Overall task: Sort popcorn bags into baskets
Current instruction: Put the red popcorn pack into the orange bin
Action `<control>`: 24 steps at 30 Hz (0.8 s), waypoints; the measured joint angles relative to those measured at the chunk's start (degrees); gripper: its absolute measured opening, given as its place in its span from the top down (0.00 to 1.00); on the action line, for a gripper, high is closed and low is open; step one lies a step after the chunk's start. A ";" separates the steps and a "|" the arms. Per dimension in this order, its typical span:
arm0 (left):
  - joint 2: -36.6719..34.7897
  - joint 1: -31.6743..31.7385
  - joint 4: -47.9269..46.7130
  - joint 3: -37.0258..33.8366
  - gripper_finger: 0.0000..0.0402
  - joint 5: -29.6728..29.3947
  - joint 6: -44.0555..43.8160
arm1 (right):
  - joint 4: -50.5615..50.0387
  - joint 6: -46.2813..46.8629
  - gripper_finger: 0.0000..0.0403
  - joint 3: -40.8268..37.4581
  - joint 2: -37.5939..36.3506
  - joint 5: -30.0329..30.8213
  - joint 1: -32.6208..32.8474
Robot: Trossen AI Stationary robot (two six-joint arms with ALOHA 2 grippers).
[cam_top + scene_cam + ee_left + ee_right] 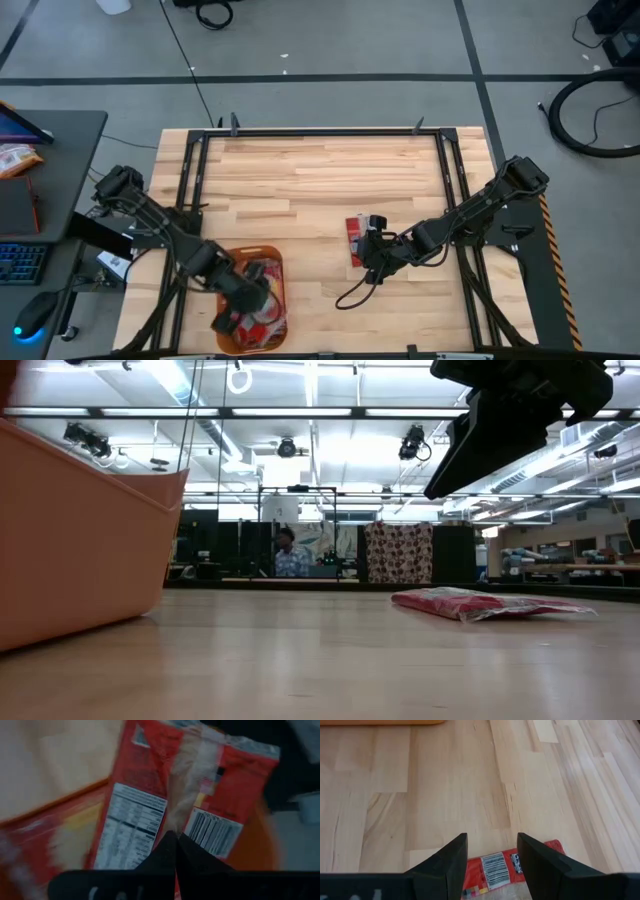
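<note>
one bag (170,805) hung pinched in the left gripper (172,851) over the basket (272,252), ready to drop in. right gripper (490,851), fingers partly open, hovered above the table's (320,180) last bag (512,865) for pickup.

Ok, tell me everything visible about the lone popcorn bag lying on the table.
The lone popcorn bag is a flat red packet, glossy like plastic film, lying flat on the bare wooden table right of the orange basket. A white barcode panel faces up. The right hand hangs open above it, fingers astride one end, not touching. Its far end looks slightly crumpled.
</note>
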 joint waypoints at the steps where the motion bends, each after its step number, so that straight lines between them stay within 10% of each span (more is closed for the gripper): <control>1: 0.00 -0.47 1.03 0.06 1.00 0.83 -0.25 | 0.07 -0.01 0.56 -0.02 0.00 0.00 0.00; 24: 5.80 -9.98 -12.60 0.04 0.86 -11.08 35.04 | 0.18 -0.35 0.56 0.00 0.00 -0.92 -0.07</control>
